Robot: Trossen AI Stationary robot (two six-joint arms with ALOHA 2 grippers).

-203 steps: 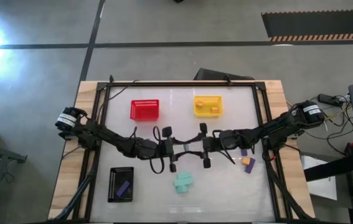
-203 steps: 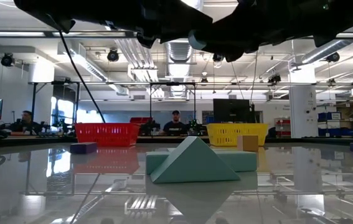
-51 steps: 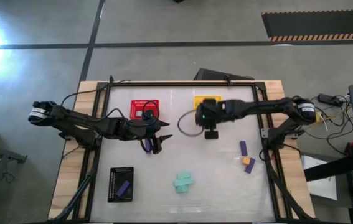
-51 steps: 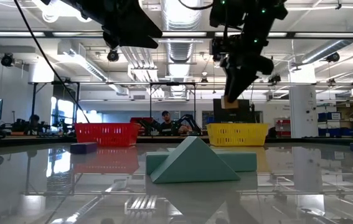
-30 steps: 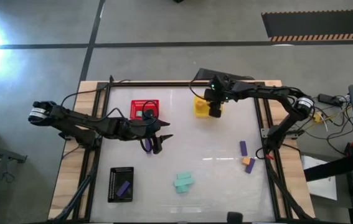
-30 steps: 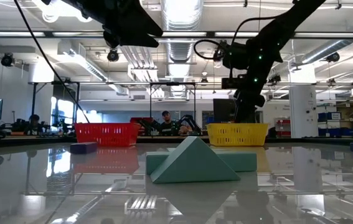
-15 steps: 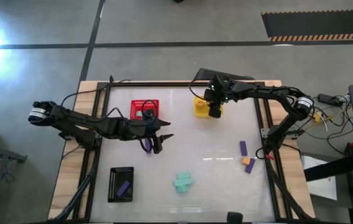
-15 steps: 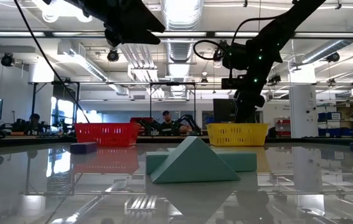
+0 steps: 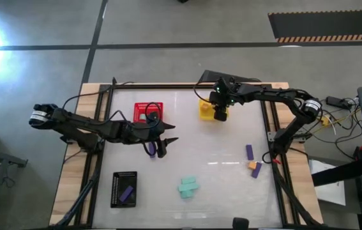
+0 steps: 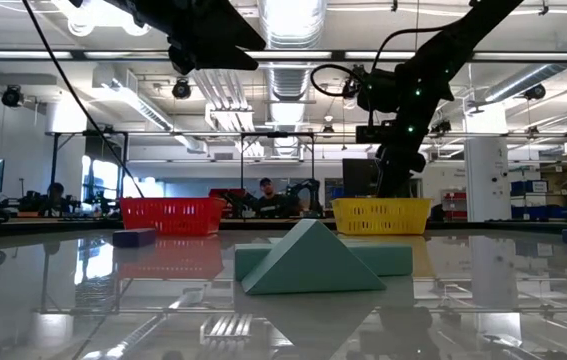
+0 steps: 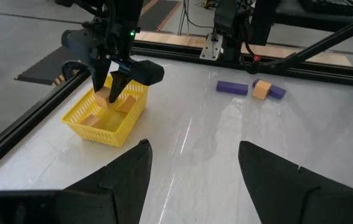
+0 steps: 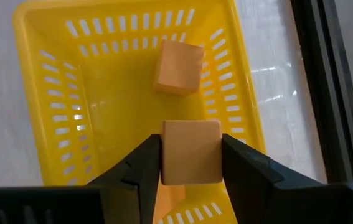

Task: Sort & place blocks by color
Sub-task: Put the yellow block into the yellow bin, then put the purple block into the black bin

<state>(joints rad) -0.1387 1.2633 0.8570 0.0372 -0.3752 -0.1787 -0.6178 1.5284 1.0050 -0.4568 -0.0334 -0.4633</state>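
Orange block [image 12: 192,153] apparently still gripped

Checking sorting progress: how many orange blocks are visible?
4: one held by the right gripper over the yellow basket, two lying inside it, one on the table. Others may be hidden.

the glossy white worktop [image 9: 187,147] carries a red basket [image 9: 148,112] and a yellow basket [image 9: 205,108] at the far side, a black basket [image 9: 124,189] near the front left, teal blocks [image 9: 188,187] front centre, and purple and orange blocks [image 9: 252,161] at the right.
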